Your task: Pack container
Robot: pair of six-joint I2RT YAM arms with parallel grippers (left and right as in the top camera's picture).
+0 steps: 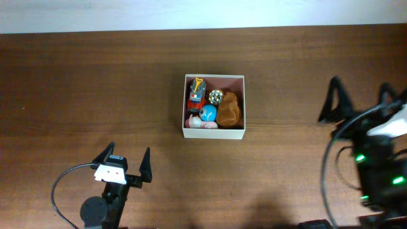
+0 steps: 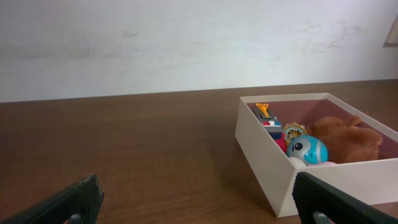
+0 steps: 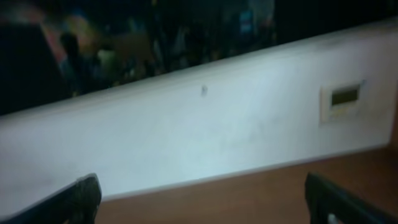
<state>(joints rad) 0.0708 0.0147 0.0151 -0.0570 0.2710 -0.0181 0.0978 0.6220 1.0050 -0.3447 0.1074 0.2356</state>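
The container, a square shallow box with cream-white walls, sits mid-table. It holds a red toy car, a blue ball, a brown plush and a pink toy. My left gripper stands open near the front left, well short of the box, with nothing between its fingers. In the left wrist view the container lies ahead to the right of the open gripper. At the right edge, my right gripper is open and empty. Its wrist view shows the gripper facing the wall, with the container out of view.
Brown wooden table stretches to a pale wall at the back. A black cable loops beside the left arm's base. A small wall plate shows in the right wrist view.
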